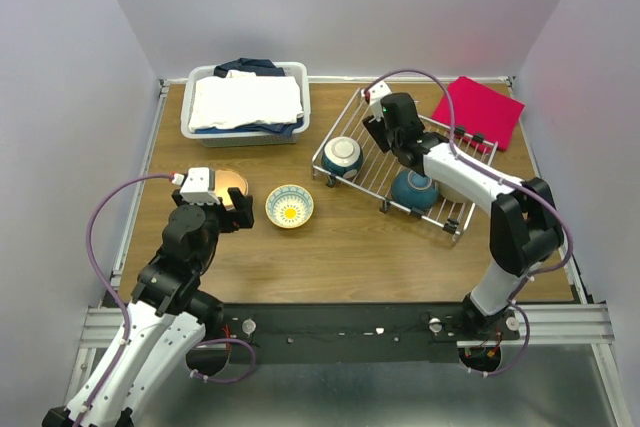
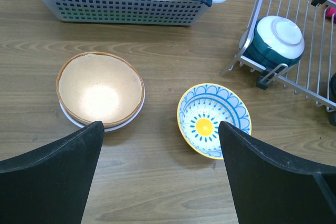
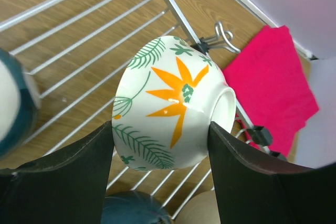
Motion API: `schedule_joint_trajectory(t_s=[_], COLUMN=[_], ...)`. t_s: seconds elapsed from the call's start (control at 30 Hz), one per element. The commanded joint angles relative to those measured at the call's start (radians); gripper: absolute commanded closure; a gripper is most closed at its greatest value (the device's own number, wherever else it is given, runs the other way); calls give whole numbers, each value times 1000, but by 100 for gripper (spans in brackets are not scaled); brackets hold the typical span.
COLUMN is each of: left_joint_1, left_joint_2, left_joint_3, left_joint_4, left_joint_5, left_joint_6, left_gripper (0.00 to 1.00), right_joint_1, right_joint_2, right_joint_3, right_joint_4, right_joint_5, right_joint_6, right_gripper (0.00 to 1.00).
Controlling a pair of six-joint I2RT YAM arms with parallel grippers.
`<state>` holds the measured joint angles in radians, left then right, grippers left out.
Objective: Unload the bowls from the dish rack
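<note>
Grip of my right tool (image 3: 160, 124) is closed on the floral bowl (image 3: 168, 98), a finger at either side, the bowl tipped sideways over the dish rack (image 3: 172, 3) wires. The rack's rim and a black clip (image 3: 261, 136) lie just beyond it. One teal bowl (image 3: 13, 103) sits to my left. My left tool (image 2: 160, 124) stands wide, holding nothing, above the desk (image 2: 157, 182). An orange-lined bowl (image 2: 100, 87) sits ahead-left and a yellow-patterned bowl (image 2: 212, 119) ahead-right, with bare wood between them.

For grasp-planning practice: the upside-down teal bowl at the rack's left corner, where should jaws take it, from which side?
Probably from above, jaws straddling the teal bowl below its white foot: its rim faces down on the dish rack, leaving no edge to pinch.
</note>
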<state>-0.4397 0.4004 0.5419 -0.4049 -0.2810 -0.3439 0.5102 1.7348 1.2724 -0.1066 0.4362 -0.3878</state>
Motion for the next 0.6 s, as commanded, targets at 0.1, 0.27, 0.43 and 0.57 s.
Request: schedule_joint_trajectory(t_s=[0.1, 0.27, 0.43, 0.57], left_joint_1=[6, 6, 6, 6], left_joint_2=[8, 34, 98, 173], left_joint_3=[-13, -25, -23, -13], left_joint_4=[40, 100, 202, 288], left_joint_5=[42, 88, 175, 233], left_joint_6=[2, -40, -125, -175], left_gripper=[1, 1, 1, 1], right_joint_1=[2, 2, 2, 2], right_joint_2=[-167, -251, -314, -389], right_joint_3=[-19, -70, -105, -153], right_joint_4=[2, 33, 41, 90], right_joint_5=[-180, -333, -430, -542], right_joint_6=[227, 374, 480, 579], right_gripper=[59, 59, 59, 59])
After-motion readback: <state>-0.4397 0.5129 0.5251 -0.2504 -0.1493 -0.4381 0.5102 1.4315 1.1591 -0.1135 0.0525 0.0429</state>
